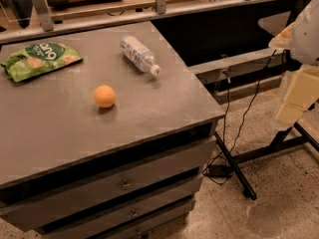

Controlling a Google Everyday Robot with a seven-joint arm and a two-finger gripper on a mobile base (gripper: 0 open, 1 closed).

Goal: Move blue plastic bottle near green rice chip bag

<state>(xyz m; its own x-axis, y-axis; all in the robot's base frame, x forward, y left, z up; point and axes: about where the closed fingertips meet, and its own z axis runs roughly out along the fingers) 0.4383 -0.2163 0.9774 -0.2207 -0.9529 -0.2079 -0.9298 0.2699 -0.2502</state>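
Drawers (124, 183) with small metal pulls fill the near front of a grey cabinet, stacked one under the other, and the top one sits a little out from the body. Above them spreads the flat grey cabinet top (60, 133).

An orange (104, 96) sits by itself about the middle of that top, touching nothing. Farther back and to the right lies the bottle (140, 55), on its side, clear with a pale label. Its white cap points toward the near right, not far from the top's right edge. At the far left the green chip bag (39, 59) lies flat and crinkled, white lettering up, with round tan chips pictured on it. Bottle and bag are well apart, with bare grey surface between them, and the orange lies nearer the camera than both.

Off the cabinet, at the right edge of the view, the gripper (299, 96) hangs over the speckled floor (279, 203), cream and white, well apart from everything on the top and holding nothing that can be seen. Whether it is open or closed I cannot tell.

Below it a black table frame (237, 171) stands on the floor. A black cable (239, 128) runs down to a small power block (218, 171) beside the cabinet's right side. Metal rails (159, 4) cross the far background.
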